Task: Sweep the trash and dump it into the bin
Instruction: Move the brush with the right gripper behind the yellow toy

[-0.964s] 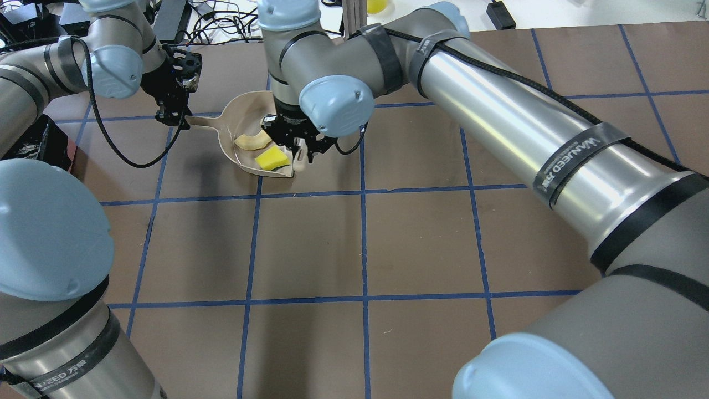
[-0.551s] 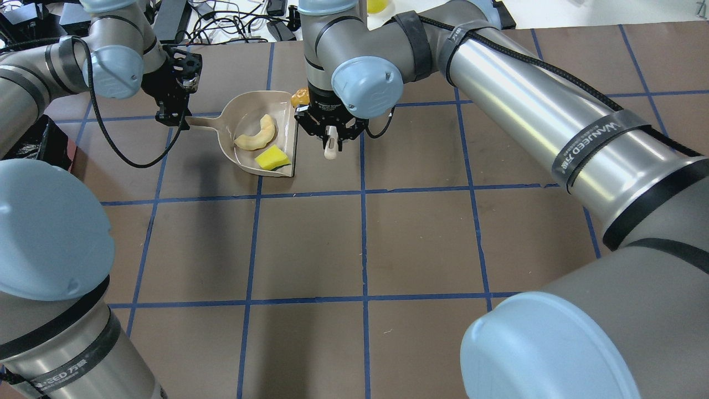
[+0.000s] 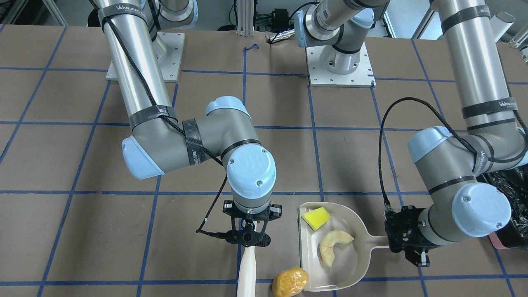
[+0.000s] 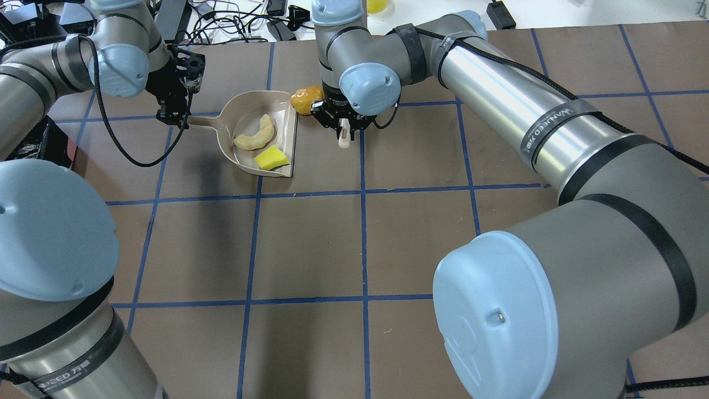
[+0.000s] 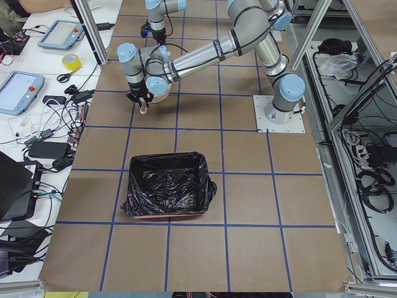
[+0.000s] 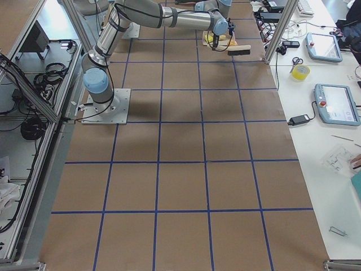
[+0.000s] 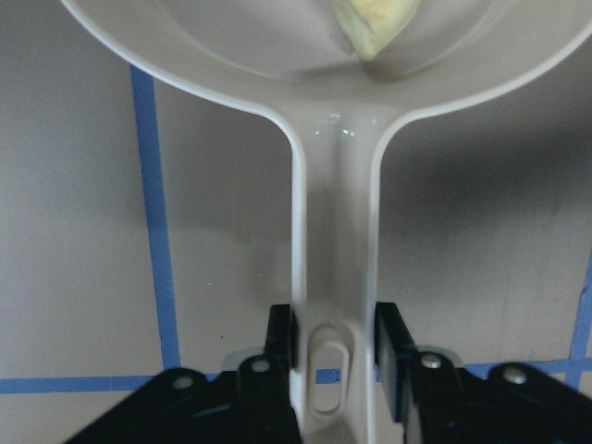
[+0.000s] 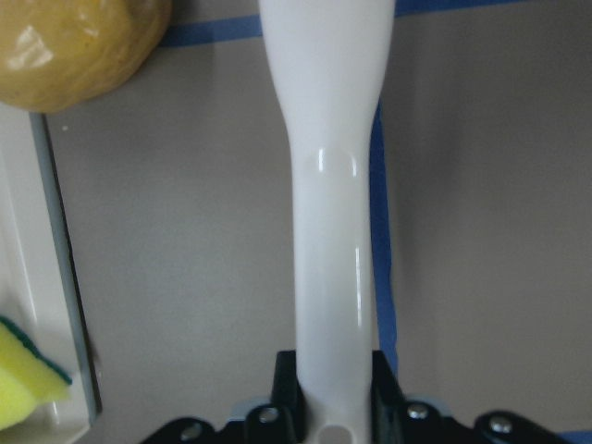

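The beige dustpan (image 4: 243,111) lies on the table, its handle in my shut left gripper (image 4: 176,113), which also shows in the left wrist view (image 7: 335,347). In the pan lie the tan croissant piece (image 4: 256,136) and the green-and-yellow sponge (image 4: 271,159). The golden-brown potato lump (image 4: 306,100) sits on the table just outside the pan's open edge, at its far corner. My right gripper (image 4: 343,123) is shut on a white brush handle (image 8: 333,185), right of the pan's mouth and beside the lump. The bin (image 5: 167,186), lined with a black bag, stands away from the pan.
The black bag's edge (image 3: 509,185) shows at the left arm's side of the table. The brush head (image 6: 240,51) shows in the exterior right view. Cables and devices (image 4: 232,22) lie beyond the table's far edge. Blue tape lines (image 4: 363,194) grid the brown tabletop.
My right gripper with the brush has moved right and away from over the pan's mouth to beside it, uncovering the potato lump. The left gripper and the dustpan stay put.
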You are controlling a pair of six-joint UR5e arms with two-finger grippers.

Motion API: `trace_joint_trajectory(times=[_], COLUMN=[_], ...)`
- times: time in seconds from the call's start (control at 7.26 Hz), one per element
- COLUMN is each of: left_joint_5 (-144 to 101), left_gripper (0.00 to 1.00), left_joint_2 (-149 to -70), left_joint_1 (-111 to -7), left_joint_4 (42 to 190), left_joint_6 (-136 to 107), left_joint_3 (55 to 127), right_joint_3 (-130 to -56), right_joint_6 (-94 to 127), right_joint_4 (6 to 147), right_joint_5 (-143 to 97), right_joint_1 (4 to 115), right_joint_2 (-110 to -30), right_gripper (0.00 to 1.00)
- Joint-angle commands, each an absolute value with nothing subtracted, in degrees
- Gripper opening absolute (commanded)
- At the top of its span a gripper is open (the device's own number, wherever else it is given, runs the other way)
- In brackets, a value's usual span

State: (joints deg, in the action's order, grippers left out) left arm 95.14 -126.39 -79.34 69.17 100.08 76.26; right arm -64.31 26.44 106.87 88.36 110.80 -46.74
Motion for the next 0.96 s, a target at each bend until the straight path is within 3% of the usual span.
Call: trace_joint_trajectory(times=[0.0,0.41,0.83], left_joint_5=[95.4,95.4,95.4], left_gripper=[0.26,0.17,0.17], left_joint_2=[-126.4,-126.5,-126.6], left_joint_1=[-79.5,-79.5,-79.5], left_joint_4=[69.2,69.3,69.3], left_joint_6=[100.0,100.0,100.0], left_joint_3=[76.2,74.8,74.8], right_joint_3=[-61.2,-60.1,-60.1], right_joint_6=[24.9,24.2,25.3], right_joint_4=[107.0,107.1,107.0], right_joint_5=[89.5,89.3,88.6], right_joint_1=[110.7,110.9,113.6], right_joint_2=[-43.5,-42.0,-41.9], right_gripper=[0.0,0.0,0.0])
